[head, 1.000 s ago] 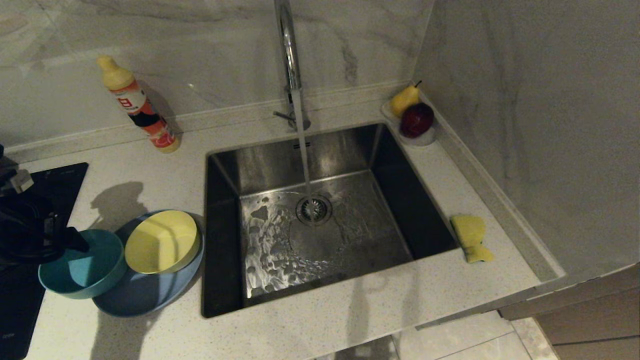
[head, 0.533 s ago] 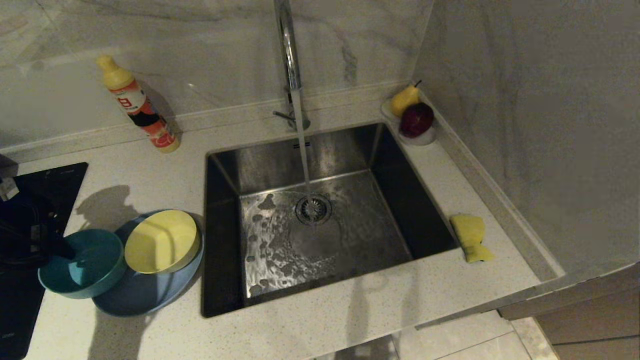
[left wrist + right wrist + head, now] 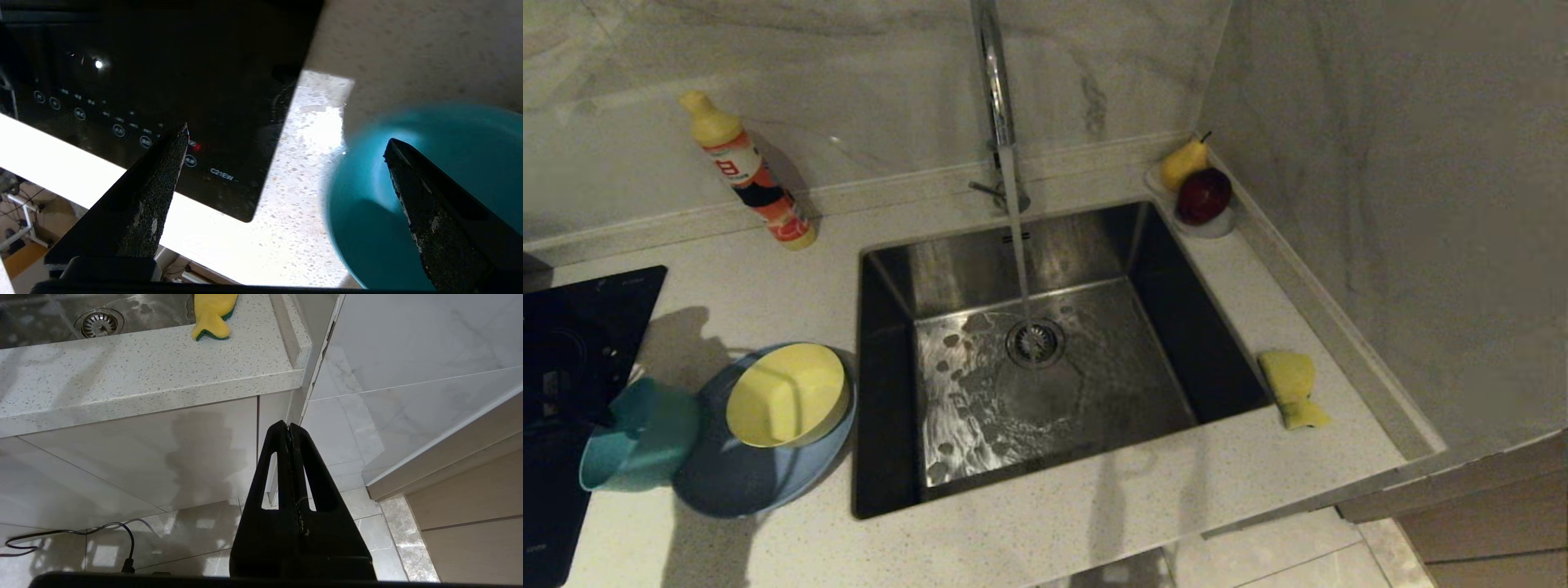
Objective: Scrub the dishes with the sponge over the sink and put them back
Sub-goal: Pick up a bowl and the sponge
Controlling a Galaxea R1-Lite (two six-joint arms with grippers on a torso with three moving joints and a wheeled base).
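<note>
Tipped on its side at the counter's left end, the teal bowl (image 3: pixel 637 437) leans with its rim toward the black cooktop (image 3: pixel 580 327) and its base against the periwinkle plate (image 3: pixel 752 474). The left gripper (image 3: pixel 286 171) hovers over it with jaws spread wide and nothing between them; one finger hangs above the bowl's hollow, the other above the cooktop's control strip, so the near rim lies between the two. Just beyond the bowl from that gripper, the yellow bowl (image 3: pixel 786 394) sits upright on the plate, and past them the sink (image 3: pixel 882 392) takes a steady stream from the faucet (image 3: pixel 1001 122). Farthest off, across the basin, lies the sponge (image 3: pixel 1292 385), bent on the counter edge.

By the look of it the bowl is light, stiff matte plastic, apt to rock or skid if nudged while tilted; its thin rim, pinched between an inner and an outer finger, seems the likeliest hold. The right gripper (image 3: pixel 290 433) hangs parked below counter level beside the cabinet front, jaws pressed together and empty. A detergent bottle (image 3: pixel 747 175) and a small dish of fruit (image 3: pixel 1196 196) stand along the back wall.
</note>
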